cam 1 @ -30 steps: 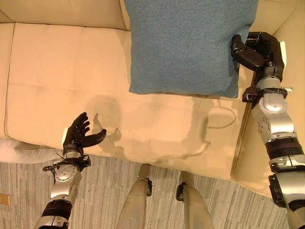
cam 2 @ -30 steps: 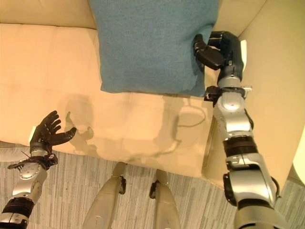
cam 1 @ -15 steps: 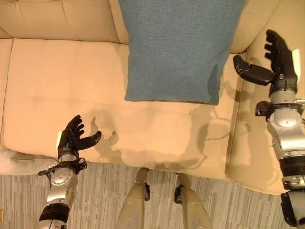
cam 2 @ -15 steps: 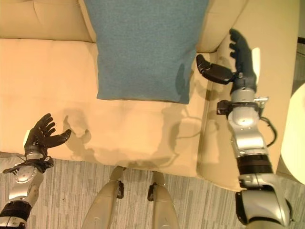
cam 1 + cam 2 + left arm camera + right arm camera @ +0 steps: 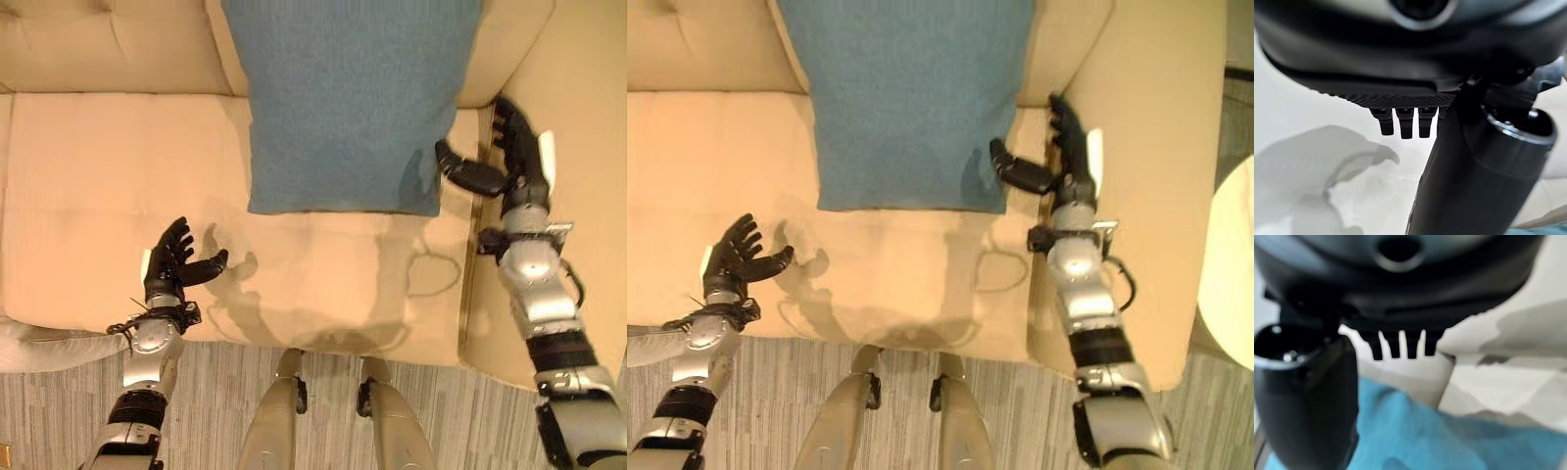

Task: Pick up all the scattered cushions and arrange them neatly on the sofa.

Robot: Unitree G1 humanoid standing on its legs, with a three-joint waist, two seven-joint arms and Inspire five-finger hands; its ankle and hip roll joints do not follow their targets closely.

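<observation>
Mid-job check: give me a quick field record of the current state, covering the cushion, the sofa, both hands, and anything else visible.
cushion: blue cushion propped against the sofa backrest, lower edge on the seat
sofa: cream sofa, seat bare to the cushion's left
right hand: right hand open, beside the cushion's lower right corner, holding nothing
left hand: left hand open above the seat's front edge, holding nothing
other: pale cushion-like object at the sofa's lower left, partly in view
</observation>
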